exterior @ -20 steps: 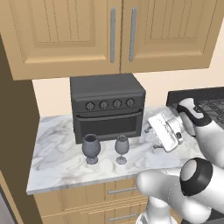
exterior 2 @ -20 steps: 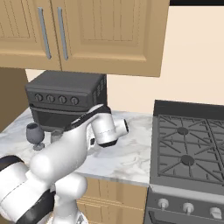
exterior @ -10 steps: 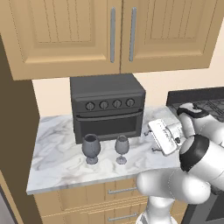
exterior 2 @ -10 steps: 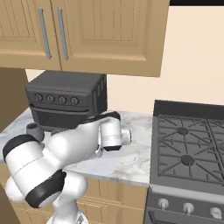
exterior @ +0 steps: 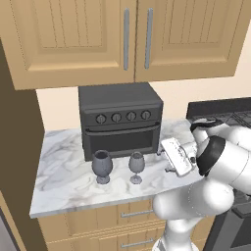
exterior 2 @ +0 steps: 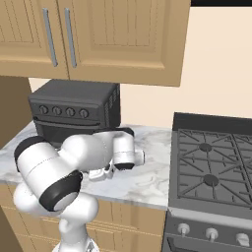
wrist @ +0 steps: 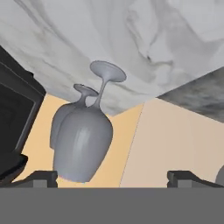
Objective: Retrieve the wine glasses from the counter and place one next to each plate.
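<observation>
Standing upright on the marble counter before a dark toaster oven: wider wine glass, then slimmer wine glass just beside it. Further right, near the slimmer one, gripper, jaws spread wide, holding nothing.

Looks like a home kitchen: light wooden cabinets up on the wall above the hand, with a marble counter over matching drawers below it. There's a dark toaster oven just past the hand and a black gas stove off to its right.
</observation>
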Tool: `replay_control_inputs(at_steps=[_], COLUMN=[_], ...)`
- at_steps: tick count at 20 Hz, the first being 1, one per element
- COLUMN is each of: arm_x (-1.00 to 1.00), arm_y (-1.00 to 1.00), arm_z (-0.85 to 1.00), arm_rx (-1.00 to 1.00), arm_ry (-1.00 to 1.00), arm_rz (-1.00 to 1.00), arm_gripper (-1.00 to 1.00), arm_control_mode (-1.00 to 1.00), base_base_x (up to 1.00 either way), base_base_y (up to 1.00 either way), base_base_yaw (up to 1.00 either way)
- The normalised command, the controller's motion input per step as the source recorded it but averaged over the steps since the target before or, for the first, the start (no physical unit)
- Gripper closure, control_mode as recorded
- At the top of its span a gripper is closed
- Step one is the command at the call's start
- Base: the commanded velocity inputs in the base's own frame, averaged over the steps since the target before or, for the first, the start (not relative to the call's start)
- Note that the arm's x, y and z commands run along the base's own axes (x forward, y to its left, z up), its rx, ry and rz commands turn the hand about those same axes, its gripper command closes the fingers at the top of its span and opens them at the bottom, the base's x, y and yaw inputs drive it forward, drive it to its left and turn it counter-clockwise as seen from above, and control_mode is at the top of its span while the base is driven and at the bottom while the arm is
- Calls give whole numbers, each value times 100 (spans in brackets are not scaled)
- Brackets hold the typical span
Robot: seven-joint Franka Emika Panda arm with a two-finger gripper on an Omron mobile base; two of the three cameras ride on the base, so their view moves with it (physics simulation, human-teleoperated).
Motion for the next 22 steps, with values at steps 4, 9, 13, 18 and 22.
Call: replay_control_inputs(at_steps=[4, 9, 13, 18, 22], arm_x=[14, 6, 5, 9, 0], arm_y=[1, 19, 31, 22, 0], arm_z=[-25, -8, 0, -4, -3], arm_rx=[7, 0, 0, 0, 3], arm_ry=[12, 1, 0, 3, 7], arm_rz=[6, 0, 0, 0, 0], arm_gripper=[-100, -100, -100, -100, -100], arm_control_mode=[-100, -100, -100, -100, -100], base_base_x=[0, 0, 0, 0, 0], base_base_y=[0, 0, 0, 0, 0], base_base_yaw=[0, 0, 0, 0, 0])
